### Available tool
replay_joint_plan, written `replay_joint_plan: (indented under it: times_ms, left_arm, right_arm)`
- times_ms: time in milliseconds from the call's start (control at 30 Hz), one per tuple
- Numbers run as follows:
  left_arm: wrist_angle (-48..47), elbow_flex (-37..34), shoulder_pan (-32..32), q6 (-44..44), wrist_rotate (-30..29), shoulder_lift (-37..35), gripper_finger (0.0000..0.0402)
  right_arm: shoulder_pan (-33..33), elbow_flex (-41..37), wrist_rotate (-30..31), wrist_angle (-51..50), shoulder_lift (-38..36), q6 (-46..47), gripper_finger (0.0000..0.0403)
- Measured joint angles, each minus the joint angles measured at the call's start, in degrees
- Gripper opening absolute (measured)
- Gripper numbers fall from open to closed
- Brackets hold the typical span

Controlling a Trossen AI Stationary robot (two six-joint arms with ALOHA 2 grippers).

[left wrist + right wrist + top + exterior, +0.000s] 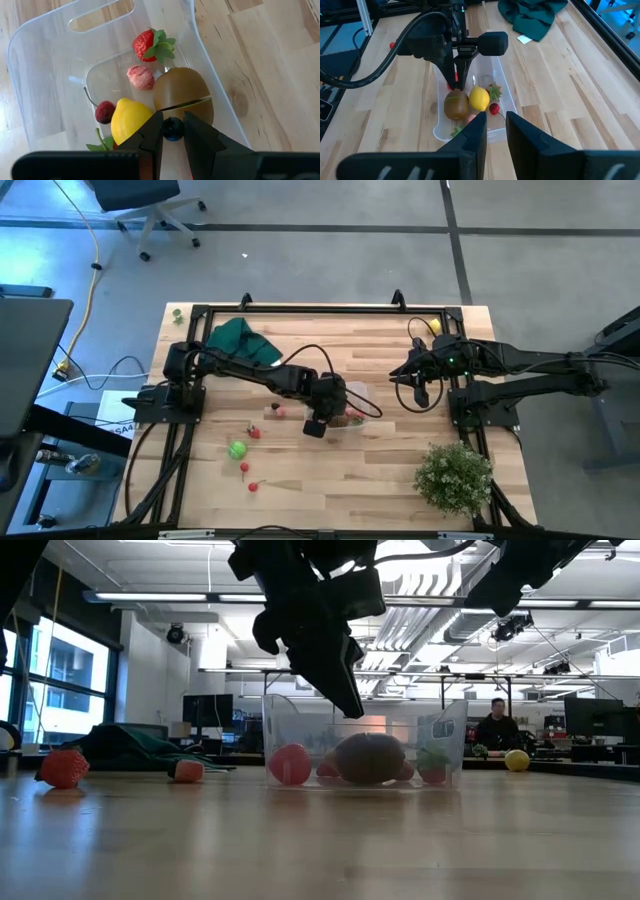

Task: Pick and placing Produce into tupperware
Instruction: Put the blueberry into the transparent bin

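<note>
Left tool (pixel 173 131) grips a small dark piece (pixel 173 128), mostly hidden.

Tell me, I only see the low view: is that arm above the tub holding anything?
Observer: Yes. The left wrist view shows the left gripper pinching a small dark blue berry over the tupperware.
Operator: Is a lemon inside?
Observer: Yes, a lemon lies beside the kiwi.
Operator: Is more food outside?
Observer: From above, a green piece and small red pieces lie on the table.
</note>
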Motion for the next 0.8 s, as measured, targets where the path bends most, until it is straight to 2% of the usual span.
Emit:
replay_joint_plan:
  times_ms: [400, 800]
  left_arm:
    - [-0.80, -0.02, 0.00, 1.08, 0.00, -0.02, 0.0058]
    - [-6.36, -0.02, 0.00, 1.77, -1.11, -0.04, 0.0058]
  right_arm:
    - [0.00, 0.00, -0.02, 0.00, 0.00, 0.00, 0.0062]
    - [0.00, -0.01, -0.02, 0.00, 0.00, 0.00, 0.0062]
